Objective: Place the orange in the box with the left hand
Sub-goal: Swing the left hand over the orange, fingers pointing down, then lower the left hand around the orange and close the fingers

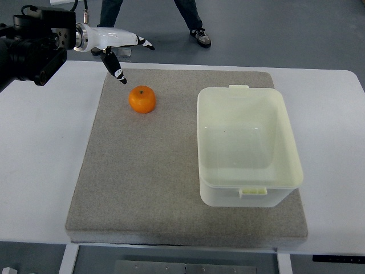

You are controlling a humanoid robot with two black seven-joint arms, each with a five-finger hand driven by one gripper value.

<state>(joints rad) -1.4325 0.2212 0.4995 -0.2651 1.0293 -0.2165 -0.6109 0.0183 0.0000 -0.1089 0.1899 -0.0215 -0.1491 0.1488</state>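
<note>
The left hand (117, 48) reaches in above the orange (142, 99), fingers (116, 68) spread and empty, one pointing down toward it. The orange sits on the grey mat (142, 182), left of the empty box (247, 145).

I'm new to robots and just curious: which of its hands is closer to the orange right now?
Left. The left hand hovers just up and left of the orange, fingers spread, not touching it. The right hand is out of view.
</note>
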